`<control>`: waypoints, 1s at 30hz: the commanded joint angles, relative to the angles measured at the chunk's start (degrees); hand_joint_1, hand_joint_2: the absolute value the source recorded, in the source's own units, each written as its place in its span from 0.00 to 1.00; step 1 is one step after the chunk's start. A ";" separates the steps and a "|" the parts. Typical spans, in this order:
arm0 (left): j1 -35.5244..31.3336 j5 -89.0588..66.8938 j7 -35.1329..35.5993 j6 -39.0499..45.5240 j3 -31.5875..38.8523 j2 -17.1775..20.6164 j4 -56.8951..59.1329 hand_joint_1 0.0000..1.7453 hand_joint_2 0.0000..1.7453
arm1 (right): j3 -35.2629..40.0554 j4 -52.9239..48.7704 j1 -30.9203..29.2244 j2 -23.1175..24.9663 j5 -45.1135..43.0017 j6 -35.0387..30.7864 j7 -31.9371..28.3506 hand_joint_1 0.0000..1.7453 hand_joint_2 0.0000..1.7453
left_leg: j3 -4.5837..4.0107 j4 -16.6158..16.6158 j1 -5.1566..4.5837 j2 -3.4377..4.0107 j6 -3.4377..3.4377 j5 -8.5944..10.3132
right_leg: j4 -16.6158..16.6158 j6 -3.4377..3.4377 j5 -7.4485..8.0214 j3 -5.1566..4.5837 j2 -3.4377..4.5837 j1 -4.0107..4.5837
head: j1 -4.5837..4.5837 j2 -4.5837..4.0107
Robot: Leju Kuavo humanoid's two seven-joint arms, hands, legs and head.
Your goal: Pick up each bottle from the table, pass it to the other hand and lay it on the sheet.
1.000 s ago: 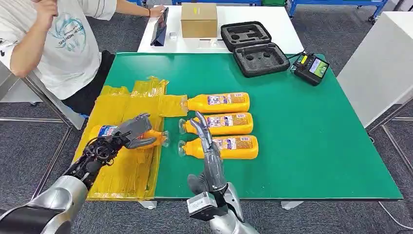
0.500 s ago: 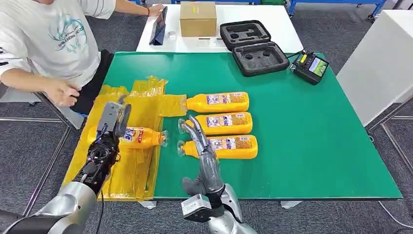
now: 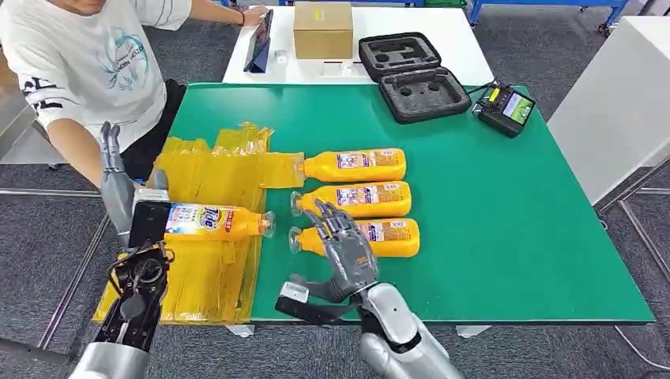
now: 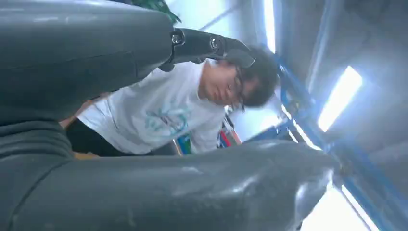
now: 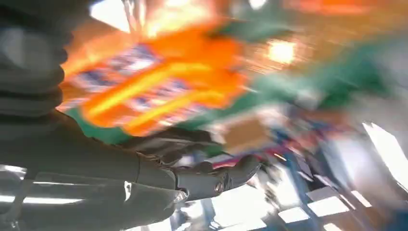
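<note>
Since half a second ago the left hand (image 3: 118, 189) has moved up and away from the bottle on the sheet (image 3: 209, 220) to the sheet's outer edge, fingers now apart and pointing up, holding nothing; the right hand (image 3: 344, 253) has rotated over the nearest table bottle (image 3: 371, 238), fingers spread above it, not gripping. That released bottle lies on its side across the yellow sheet (image 3: 225, 170), cap toward the table middle. Three more orange bottles lie side by side on the green table (image 3: 490, 237), caps pointing at the sheet: nearest one under the right hand, middle bottle (image 3: 359, 198), far bottle (image 3: 355, 165) with its cap touching the sheet's edge. Far end of the green surface: open black foam case (image 3: 411, 77) and a handheld controller (image 3: 506, 108). White table (image 3: 450, 35) behind carries a cardboard box (image 3: 322, 30) and a propped tablet (image 3: 259, 41). Person in a white T-shirt (image 3: 95, 63) sits at the left corner. Grey carpet floor (image 3: 585, 347) around. Right wrist view is motion-blurred, showing orange bottles over green.
</note>
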 commanded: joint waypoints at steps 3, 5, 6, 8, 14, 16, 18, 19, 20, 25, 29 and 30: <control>5.78 4.95 0.26 -0.09 1.23 1.85 -5.47 0.00 1.00 | -5.58 17.46 -11.10 -5.20 3.42 8.76 6.22 0.00 1.00 | 0.10 -0.05 0.04 0.21 -0.04 -0.02 | -0.05 -0.06 0.06 0.05 0.27 0.04 | -0.02 0.00; 5.78 4.95 0.26 -0.09 1.23 1.85 -5.47 0.00 1.00 | -5.58 17.46 -11.10 -5.20 3.42 8.76 6.22 0.00 1.00 | 0.02 -0.02 0.02 0.05 -0.01 0.02 | -0.02 -0.03 0.02 0.03 0.07 0.02 | -0.02 0.00; 5.78 4.95 0.26 -0.09 1.23 1.85 -5.47 0.00 1.00 | -5.58 17.46 -11.10 -5.20 3.42 8.76 6.22 0.00 1.00 | -0.01 -0.01 0.02 0.03 0.01 0.07 | 0.00 -0.02 0.02 0.00 0.03 0.02 | 0.00 0.00; 5.67 6.08 0.26 -0.09 0.72 2.11 -4.75 0.00 1.00 | -5.88 18.78 -11.58 -4.93 2.47 9.92 5.94 0.00 1.00 | 0.00 0.00 0.05 0.10 -0.02 0.04 | -0.01 -0.04 0.02 0.00 0.12 0.04 | 0.00 0.00; 5.58 7.16 0.26 -0.09 -0.22 2.30 -3.58 0.00 1.00 | -6.02 24.77 -13.15 -4.35 -0.46 12.84 3.89 0.00 1.00 | -0.01 -0.01 0.04 0.02 -0.02 0.06 | -0.02 -0.03 0.03 0.00 0.03 0.04 | -0.02 0.00; 5.55 7.11 0.26 -0.09 0.03 1.98 -3.65 0.00 1.00 | -5.98 26.17 -13.46 -4.14 -1.11 13.13 3.56 0.00 1.00 | 0.00 -0.01 0.05 0.06 -0.04 0.05 | -0.02 -0.05 0.03 0.01 0.09 0.05 | -0.02 0.00; 5.59 6.90 0.26 -0.09 0.50 1.60 -3.72 0.00 1.00 | -6.07 27.78 -14.09 -3.83 -2.38 14.00 2.88 0.00 1.00 | 0.00 -0.01 0.04 0.03 -0.03 0.06 | -0.01 -0.04 0.02 0.00 0.06 0.03 | -0.02 0.00; 5.59 6.90 0.26 -0.09 0.50 1.60 -3.72 0.00 1.00 | -6.07 27.78 -14.09 -3.83 -2.38 14.00 2.88 0.00 1.00 | 0.00 -0.01 0.05 0.04 -0.04 0.05 | -0.01 -0.05 0.03 0.00 0.07 0.05 | -0.02 0.00; 5.87 6.89 0.26 -0.09 0.62 1.50 -4.00 0.00 1.00 | -5.98 28.75 -14.57 -3.71 -2.91 14.79 2.52 0.00 1.00 | 0.01 -0.02 0.07 0.04 -0.06 0.05 | -0.02 -0.06 0.02 0.01 0.08 0.06 | -0.02 0.00; 6.22 6.56 0.26 -0.09 1.15 1.14 -3.93 0.00 1.00 | -6.14 30.86 -15.65 -3.17 -4.83 16.66 1.10 0.00 1.00 | 0.04 -0.02 0.06 0.02 -0.05 0.06 | -0.04 -0.05 0.03 0.03 0.07 0.05 | -0.02 0.00; 6.00 7.27 0.26 -0.09 1.15 1.17 -3.18 0.00 1.00 | -6.79 33.04 -17.41 -2.61 -7.96 19.11 -0.99 1.00 1.00 | 0.02 -0.02 0.05 0.00 -0.02 0.08 | -0.02 -0.02 0.05 0.01 0.03 0.04 | -0.02 0.00; 5.98 7.68 0.26 -0.09 0.92 1.28 -2.94 0.00 1.00 | -7.40 33.19 -17.63 -2.50 -9.10 19.26 -1.64 1.00 1.00 | 0.02 -0.04 0.06 -0.01 -0.04 0.09 | -0.03 -0.04 0.06 0.01 0.03 0.05 | -0.02 0.00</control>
